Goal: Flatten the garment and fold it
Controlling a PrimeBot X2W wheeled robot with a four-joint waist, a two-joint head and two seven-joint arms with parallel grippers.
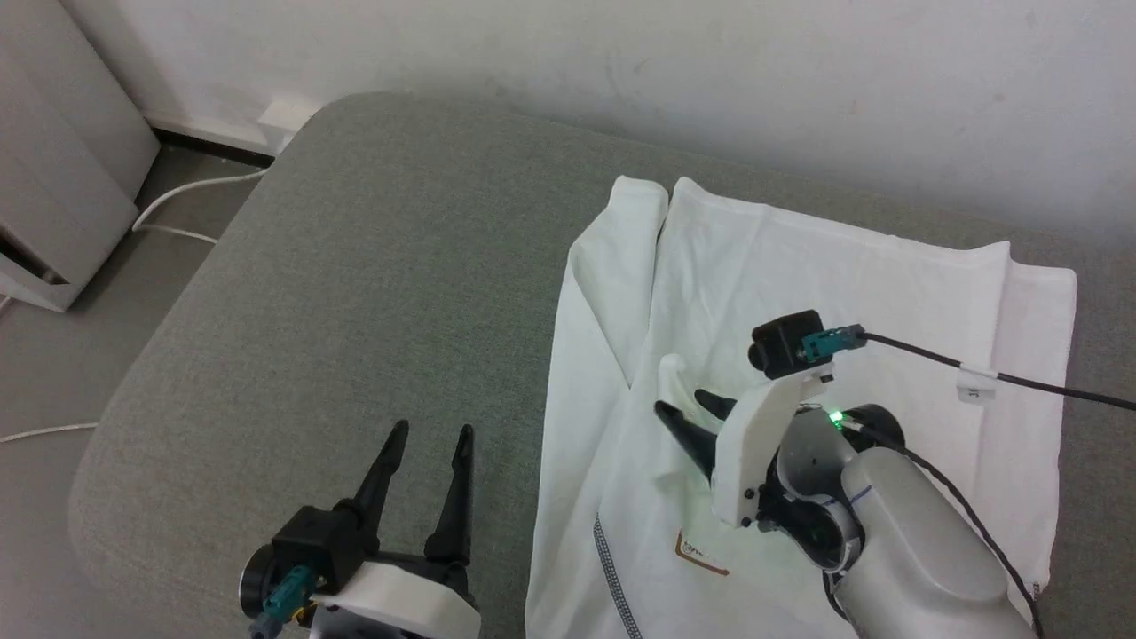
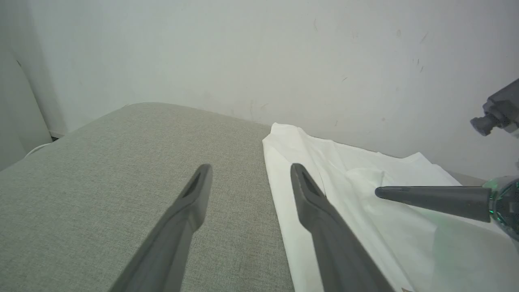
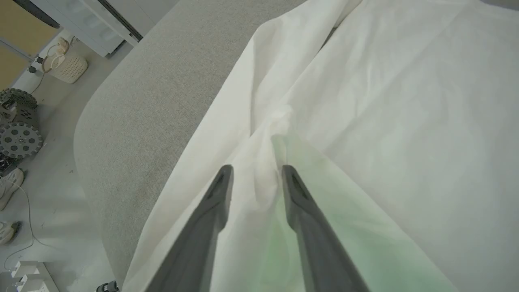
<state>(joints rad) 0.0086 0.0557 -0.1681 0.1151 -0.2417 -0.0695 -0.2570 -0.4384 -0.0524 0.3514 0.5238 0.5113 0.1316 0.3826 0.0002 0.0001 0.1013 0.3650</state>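
right arm (image 1: 914,532) reaches over the garment (image 1: 887,293), jaws parted (left arm (image 1: 390,595) jaws gape too).

Soft, even, bright light, faint shadows, green glow on the garment (image 3: 344,243), wide-angle stretch at wrist-view edges

The grey cushion (image 1: 355,293) lies bare across the left and centre of the head view, free for passage. The wall (image 1: 710,71) closes the top edge; the garment (image 1: 799,266) covers the right side, with the right gripper (image 1: 682,404) standing over it.
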